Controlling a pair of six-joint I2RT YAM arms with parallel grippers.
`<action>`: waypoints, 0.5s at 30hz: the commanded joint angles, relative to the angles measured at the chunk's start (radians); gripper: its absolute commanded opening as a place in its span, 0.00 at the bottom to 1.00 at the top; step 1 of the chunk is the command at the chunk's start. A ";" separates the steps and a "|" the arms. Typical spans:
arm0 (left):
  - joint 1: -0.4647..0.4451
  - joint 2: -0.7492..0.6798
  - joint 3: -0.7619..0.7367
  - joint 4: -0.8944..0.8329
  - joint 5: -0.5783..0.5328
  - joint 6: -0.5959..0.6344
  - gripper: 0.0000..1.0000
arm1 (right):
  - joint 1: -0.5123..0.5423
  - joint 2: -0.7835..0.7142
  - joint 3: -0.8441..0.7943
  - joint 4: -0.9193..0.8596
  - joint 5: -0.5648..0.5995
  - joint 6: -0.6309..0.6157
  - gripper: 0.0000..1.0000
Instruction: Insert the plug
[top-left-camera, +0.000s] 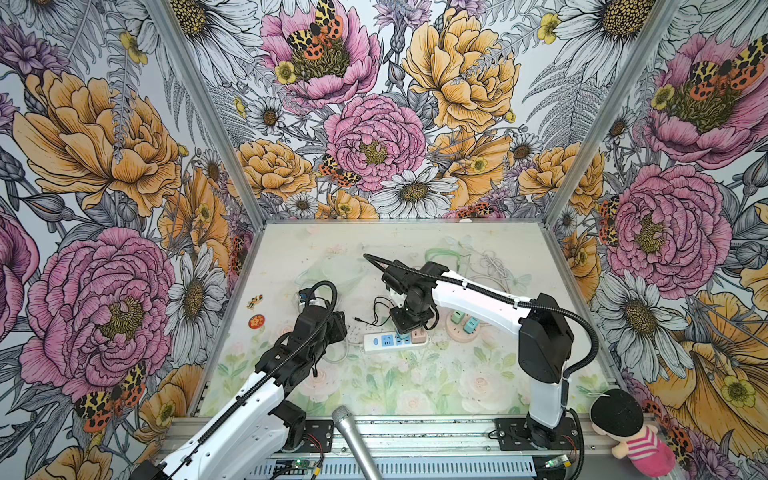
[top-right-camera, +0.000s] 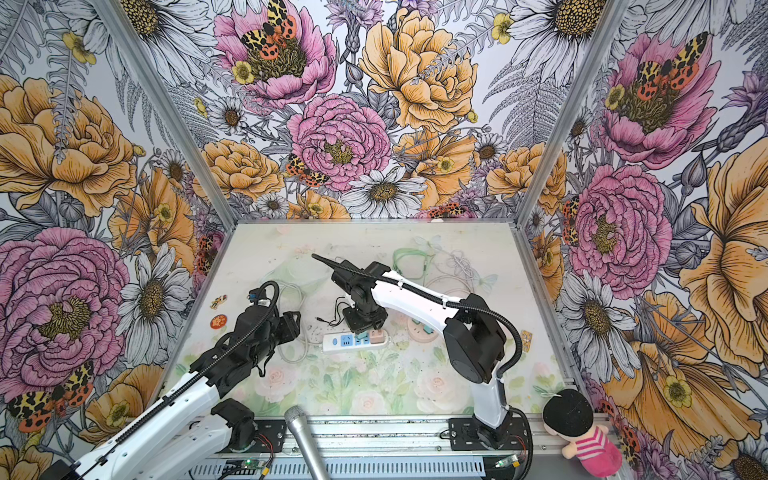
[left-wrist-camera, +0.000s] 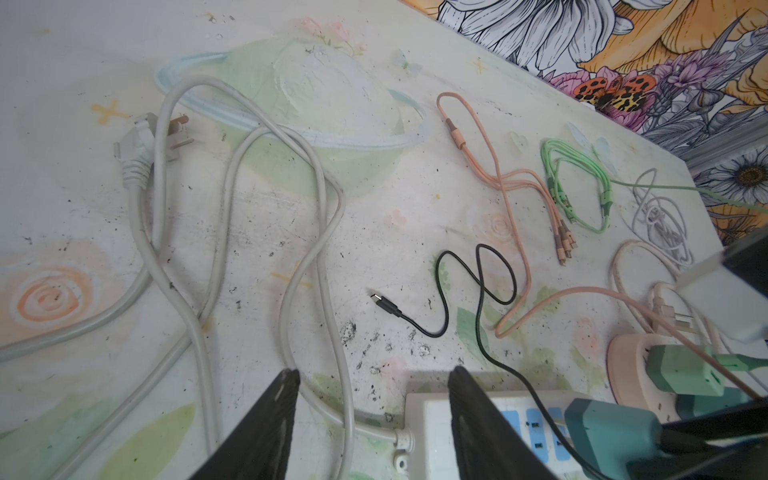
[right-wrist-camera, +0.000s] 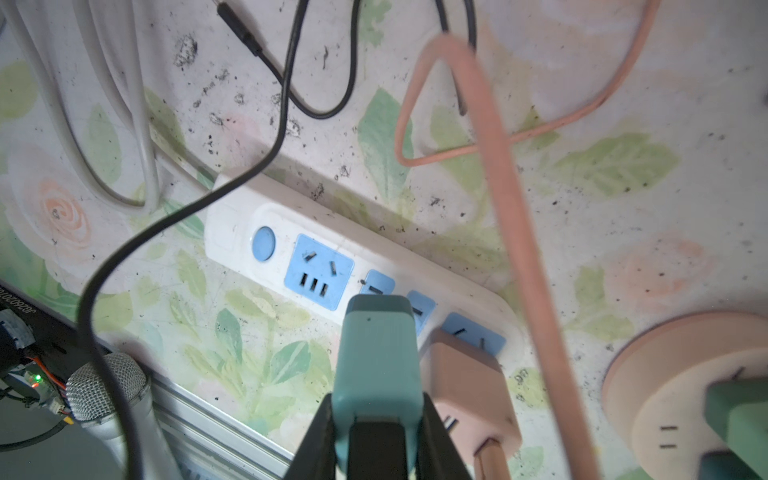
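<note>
— Why does the right gripper pinch that teal charger plug by its sides?
— To keep the prongs free, I'd say. Its nose is at the small middle sockets of the white power strip, just beside the pink plug.
— And the left gripper?
— Spread and empty at the strip's cord end, perhaps ready to steady it

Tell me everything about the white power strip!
The white power strip is a long, rounded plastic bar lying flat on the flowery table. It has a round blue button at one end, then blue socket faces. Its pale cord leaves the button end. The right gripper holds a teal plug at its middle; a pink plug sits at the far end.
</note>
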 joint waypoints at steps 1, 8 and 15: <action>0.014 -0.001 -0.009 0.023 0.026 -0.009 0.60 | 0.006 0.007 -0.017 0.039 -0.010 0.028 0.00; 0.022 -0.002 -0.014 0.023 0.028 -0.013 0.61 | 0.014 -0.009 -0.050 0.050 -0.002 0.053 0.00; 0.026 -0.011 -0.020 0.024 0.028 -0.017 0.61 | 0.021 0.010 -0.044 0.057 -0.017 0.061 0.00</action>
